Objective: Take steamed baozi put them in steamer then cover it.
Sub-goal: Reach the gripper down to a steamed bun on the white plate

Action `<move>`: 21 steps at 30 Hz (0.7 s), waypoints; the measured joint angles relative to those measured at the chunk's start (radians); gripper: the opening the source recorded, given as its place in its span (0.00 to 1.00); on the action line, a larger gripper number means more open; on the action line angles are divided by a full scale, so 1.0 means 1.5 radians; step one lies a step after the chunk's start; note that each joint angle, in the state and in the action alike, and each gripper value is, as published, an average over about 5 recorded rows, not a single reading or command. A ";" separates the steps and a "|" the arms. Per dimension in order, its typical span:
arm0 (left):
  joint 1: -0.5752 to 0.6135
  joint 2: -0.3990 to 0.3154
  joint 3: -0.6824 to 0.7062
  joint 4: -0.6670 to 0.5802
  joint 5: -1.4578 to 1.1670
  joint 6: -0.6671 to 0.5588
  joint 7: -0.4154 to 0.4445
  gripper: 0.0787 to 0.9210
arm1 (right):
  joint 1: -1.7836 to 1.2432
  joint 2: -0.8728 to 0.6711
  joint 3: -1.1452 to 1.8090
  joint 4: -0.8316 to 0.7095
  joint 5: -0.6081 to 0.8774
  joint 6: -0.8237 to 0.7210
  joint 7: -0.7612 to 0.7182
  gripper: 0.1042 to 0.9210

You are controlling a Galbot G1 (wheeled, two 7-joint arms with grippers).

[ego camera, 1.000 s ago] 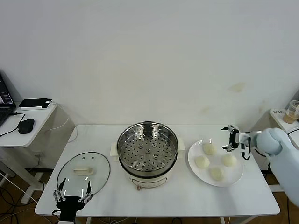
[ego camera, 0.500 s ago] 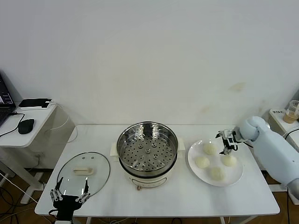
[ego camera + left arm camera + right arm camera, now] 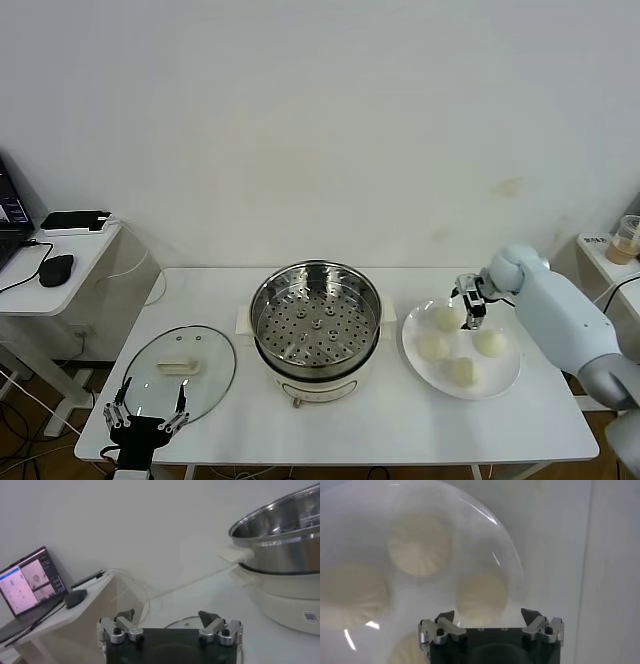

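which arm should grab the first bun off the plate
Right. Its open pincer hovers over the baozi on the plate; the left pincer sits across the table by the cover.

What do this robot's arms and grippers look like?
The right arm is a smooth, rounded pale blue-grey shell. Both the right gripper and left gripper have a black body with silver metal finger links and dark, pointed tips. No markings are visible.

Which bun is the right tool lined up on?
Right of the steamer sits a white plate with four buns. The open right tool hovers over the far-left bun, the one nearest the back wall and the pot's rim.
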 measured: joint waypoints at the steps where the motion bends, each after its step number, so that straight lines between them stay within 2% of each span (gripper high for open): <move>1: 0.000 0.000 0.000 0.000 0.000 0.000 0.000 0.88 | 0.001 0.004 -0.001 -0.005 -0.002 0.000 0.001 0.88; 7: 0.000 0.001 -0.003 0.001 0.000 0.000 0.000 0.88 | 0.008 0.028 -0.002 -0.031 -0.015 -0.004 0.006 0.87; 14: 0.001 0.001 -0.005 0.002 0.000 -0.001 -0.001 0.88 | 0.012 0.038 -0.006 -0.042 -0.022 -0.009 0.004 0.71; 21: 0.000 0.001 -0.006 0.001 0.000 -0.001 -0.002 0.88 | 0.015 0.033 -0.015 -0.037 -0.016 -0.013 -0.005 0.62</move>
